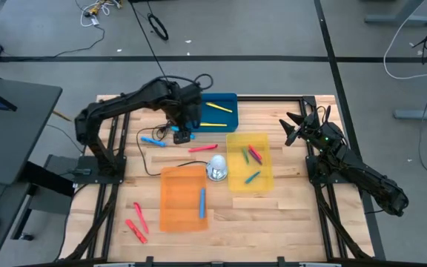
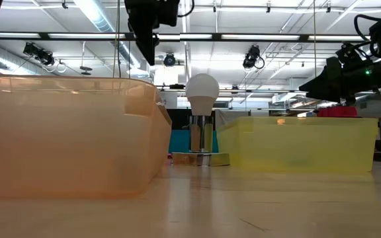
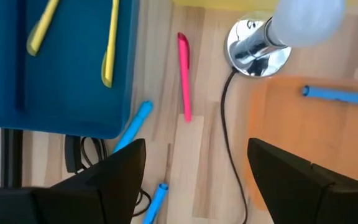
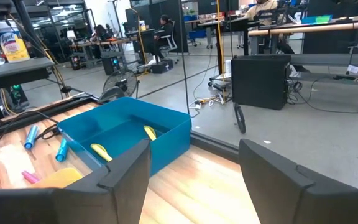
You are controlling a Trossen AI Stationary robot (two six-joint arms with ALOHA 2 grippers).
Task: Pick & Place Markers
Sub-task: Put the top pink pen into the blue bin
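Several markers lie flat on the wood: a red marker [image 1: 202, 148] [image 3: 184, 74], two light blue markers [image 1: 153, 140] [image 3: 134, 124], and two red ones [image 1: 136, 222] near the table's near-left corner. Two yellow markers [image 3: 109, 43] lie in the blue tray [image 1: 217, 111]. A light blue marker [image 1: 202, 202] lies in the orange tray [image 1: 176, 200]. Red, green and blue markers [image 1: 252, 157] lie in the yellow tray [image 1: 267, 178]. My left gripper [image 1: 182, 136] [image 3: 194, 180] hovers open above the table beside the blue tray. My right gripper [image 1: 291, 127] [image 4: 194, 180] waits open at the right edge.
A light bulb on a shiny round base [image 1: 217, 169] [image 2: 202, 119] stands between the orange and yellow trays, its black cord [image 3: 225, 137] running across the wood toward the left arm. Bare wood lies toward the near edge. People sit at desks far off in the room.
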